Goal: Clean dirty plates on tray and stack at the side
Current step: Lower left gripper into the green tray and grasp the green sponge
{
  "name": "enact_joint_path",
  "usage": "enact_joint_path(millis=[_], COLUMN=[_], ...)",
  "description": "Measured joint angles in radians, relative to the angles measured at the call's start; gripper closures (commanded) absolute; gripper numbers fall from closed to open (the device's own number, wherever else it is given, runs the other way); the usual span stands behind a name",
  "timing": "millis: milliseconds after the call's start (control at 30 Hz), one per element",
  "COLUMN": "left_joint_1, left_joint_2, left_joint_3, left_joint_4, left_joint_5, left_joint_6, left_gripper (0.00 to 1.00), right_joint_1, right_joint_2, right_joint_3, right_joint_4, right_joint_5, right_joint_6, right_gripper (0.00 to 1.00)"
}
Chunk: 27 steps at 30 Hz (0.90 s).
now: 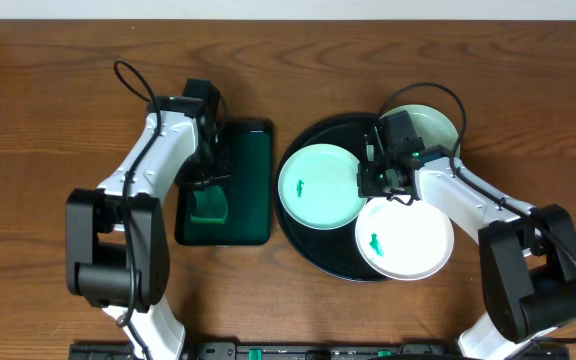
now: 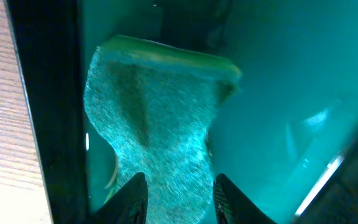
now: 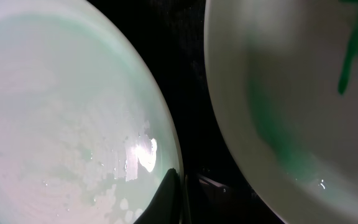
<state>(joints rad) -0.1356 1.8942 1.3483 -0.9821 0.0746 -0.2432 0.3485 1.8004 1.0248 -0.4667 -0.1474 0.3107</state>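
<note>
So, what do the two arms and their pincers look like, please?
Both look alike. The left arm and right arm have white rounded links, bulky black joints and a thin black cable looping above the wrist. The left pincer and right pincer have slim, dark, tapered fingers.

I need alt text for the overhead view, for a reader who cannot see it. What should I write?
A round black tray holds three pale plates, two showing a green smear, with the right claw between them. Left of it, the left claw hangs over a green sponge in a dark green tray.
</note>
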Motion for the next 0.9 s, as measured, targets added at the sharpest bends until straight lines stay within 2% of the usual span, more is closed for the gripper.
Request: enact_joint_path(millis=[500, 767, 800, 900], left_joint_1=[0.000, 0.000, 0.000, 0.000], left_joint_2=[0.002, 0.002, 0.000, -0.010], left_joint_3=[-0.016, -0.129, -0.138, -0.164], left_joint_4=[0.028, 0.170, 0.183, 0.218], left_joint_5=[-0.050, -0.051, -0.051, -0.051], left_joint_6=[-0.008, -0.028, -0.031, -0.049], left_gripper=[0.62, 0.59, 0.60, 0.74], right_joint_1=[0.000, 0.000, 0.000, 0.000], right_joint_2=[0.000, 0.000, 0.000, 0.000], right_joint_3=[0.000, 0.000, 0.000, 0.000], right_joint_4=[0.000, 0.000, 0.000, 0.000], right_joint_5=[0.000, 0.001, 0.002, 0.002], right_joint_6=[0.000, 0.000, 0.000, 0.000], right_gripper=[0.98, 0.98, 0.98, 0.98])
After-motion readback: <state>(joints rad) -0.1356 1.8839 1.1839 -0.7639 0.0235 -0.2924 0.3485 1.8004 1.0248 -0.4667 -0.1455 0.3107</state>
